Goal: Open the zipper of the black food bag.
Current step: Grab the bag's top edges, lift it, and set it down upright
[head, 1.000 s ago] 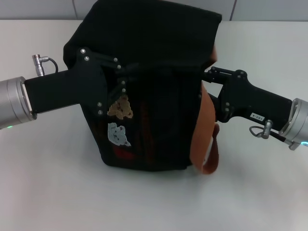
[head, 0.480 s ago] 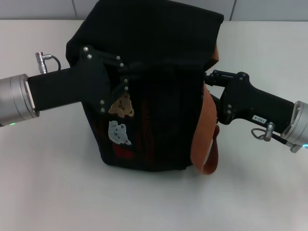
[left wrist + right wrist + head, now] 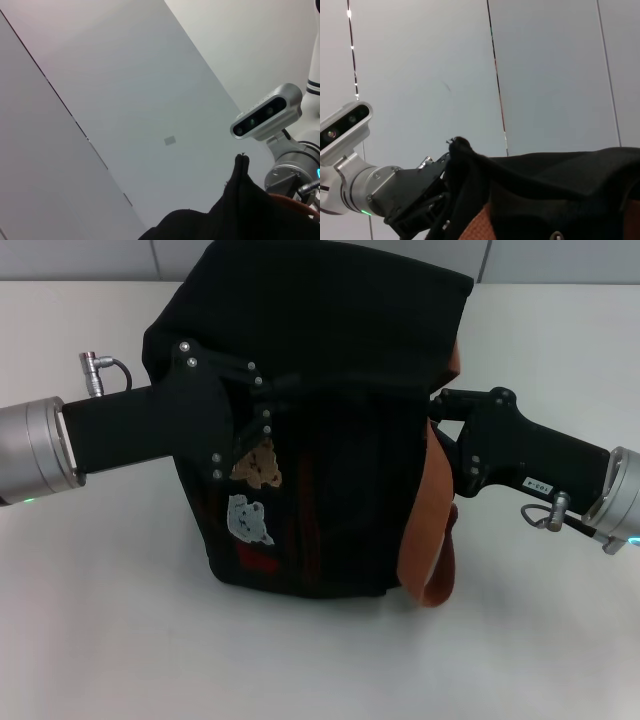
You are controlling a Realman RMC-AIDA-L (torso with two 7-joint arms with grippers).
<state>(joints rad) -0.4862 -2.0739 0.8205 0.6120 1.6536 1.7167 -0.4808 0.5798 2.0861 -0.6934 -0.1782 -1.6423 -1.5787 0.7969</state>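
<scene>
The black food bag (image 3: 330, 440) stands upright mid-table, with tan bear, white bear and red patches on its near left face and an orange-brown strap (image 3: 425, 530) hanging on its right side. My left gripper (image 3: 268, 405) is shut on the fabric at the bag's upper left edge. The right wrist view shows a pinched peak of the bag (image 3: 457, 145) beside it. My right gripper (image 3: 440, 400) presses against the bag's upper right edge, its tips lost against the black cloth. I cannot make out the zipper in the dark top seam.
The white table (image 3: 120, 620) spreads around the bag, with a pale wall behind. The left arm's cable plug (image 3: 92, 375) sticks up near the bag's left side. The left wrist view shows the bag (image 3: 240, 215) and the right arm (image 3: 290, 172) beyond it.
The left gripper has shifted a little to the right, and the bag's top has leaned rightward with it.
</scene>
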